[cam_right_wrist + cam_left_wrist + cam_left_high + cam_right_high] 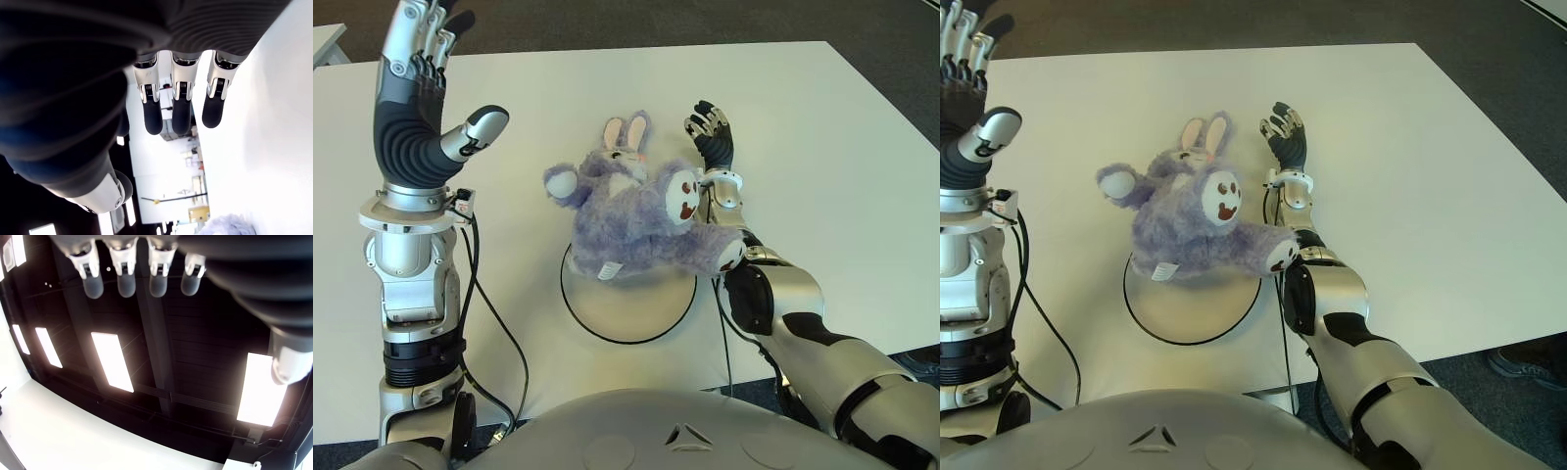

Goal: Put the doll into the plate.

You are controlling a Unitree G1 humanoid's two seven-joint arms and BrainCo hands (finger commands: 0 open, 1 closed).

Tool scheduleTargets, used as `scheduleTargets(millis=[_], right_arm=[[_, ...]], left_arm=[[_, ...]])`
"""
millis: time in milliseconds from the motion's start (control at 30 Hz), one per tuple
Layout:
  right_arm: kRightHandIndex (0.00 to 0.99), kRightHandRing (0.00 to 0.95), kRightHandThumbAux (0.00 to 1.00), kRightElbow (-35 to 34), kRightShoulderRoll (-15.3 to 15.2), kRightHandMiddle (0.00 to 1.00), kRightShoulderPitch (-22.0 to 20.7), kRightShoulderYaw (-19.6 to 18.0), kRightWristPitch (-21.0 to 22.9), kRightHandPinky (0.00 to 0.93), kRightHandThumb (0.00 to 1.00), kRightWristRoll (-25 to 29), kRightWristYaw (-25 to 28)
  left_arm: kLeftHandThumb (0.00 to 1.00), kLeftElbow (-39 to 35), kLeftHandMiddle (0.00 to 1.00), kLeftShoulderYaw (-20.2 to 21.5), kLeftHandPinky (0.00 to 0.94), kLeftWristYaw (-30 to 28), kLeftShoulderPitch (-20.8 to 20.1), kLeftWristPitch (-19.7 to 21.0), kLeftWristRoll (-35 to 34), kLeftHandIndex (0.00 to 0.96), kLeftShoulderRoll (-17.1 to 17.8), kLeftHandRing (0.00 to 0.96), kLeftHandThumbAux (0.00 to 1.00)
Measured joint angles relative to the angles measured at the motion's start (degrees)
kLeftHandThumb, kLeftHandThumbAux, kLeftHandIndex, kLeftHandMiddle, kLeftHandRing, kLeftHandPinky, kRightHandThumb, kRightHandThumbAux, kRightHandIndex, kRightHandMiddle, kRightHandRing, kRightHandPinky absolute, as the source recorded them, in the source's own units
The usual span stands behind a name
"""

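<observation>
Lab or office: white table (822, 147), dark carpet, ceiling light panels (111, 361).

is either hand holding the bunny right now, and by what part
Nothing is held. The plush bunny lies on the plate; the right hand is open beside it, and the left hand is raised, open and empty.

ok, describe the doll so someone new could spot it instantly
On the white table, look just in front of the robot's torso for the round white plate with a thin dark rim. The doll lies across its far edge, left of the right robot hand: a fluffy lavender rabbit with pink-lined ears, the only soft thing there.
</observation>
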Motion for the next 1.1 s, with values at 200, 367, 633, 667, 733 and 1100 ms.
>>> scheduleTargets(millis=[200, 367, 633, 667, 733, 1100], right_arm=[[0.189, 0.154, 0.800, 0.0, 0.1, 0.170, 0.2, 0.1, 0.0, 0.187, 0.503, 0.0, 0.0], [0.190, 0.153, 0.796, -0.2, 0.4, 0.169, 0.1, 0.2, -0.2, 0.186, 0.506, 0.0, 0.1], [0.189, 0.151, 0.793, -0.3, 0.1, 0.168, 0.2, 0.2, -0.3, 0.183, 0.504, 0.2, 0.0], [0.189, 0.151, 0.794, -0.3, 0.1, 0.168, 0.1, 0.3, -0.3, 0.183, 0.502, 0.2, 0.0], [0.188, 0.151, 0.797, -0.3, 0.1, 0.168, 0.1, 0.3, -0.3, 0.184, 0.499, 0.2, 0.0], [0.190, 0.147, 0.802, -0.5, 0.0, 0.166, 0.1, 0.3, -0.4, 0.179, 0.502, 0.2, 0.0]], left_arm=[[0.000, 11.1, 0.025, -1.9, 0.000, -3.1, -5.6, 6.8, -8.0, 0.000, -1.6, 0.016, 0.297], [0.000, 15.0, 0.027, -2.7, 0.000, -4.4, -6.2, 7.2, -8.0, 0.000, -1.9, 0.023, 0.304], [0.000, 16.2, 0.033, -2.5, 0.000, -4.9, -8.1, 6.5, -7.9, 0.000, -1.8, 0.014, 0.310], [0.000, 16.4, 0.034, -2.5, 0.000, -5.0, -8.2, 6.5, -7.9, 0.000, -1.8, 0.013, 0.312], [0.000, 16.9, 0.034, -2.5, 0.000, -5.1, -8.4, 6.3, -7.9, 0.000, -1.8, 0.013, 0.314], [0.000, 19.6, 0.038, -2.4, 0.000, -5.4, -9.5, 6.0, -8.1, 0.000, -1.8, 0.016, 0.308]])
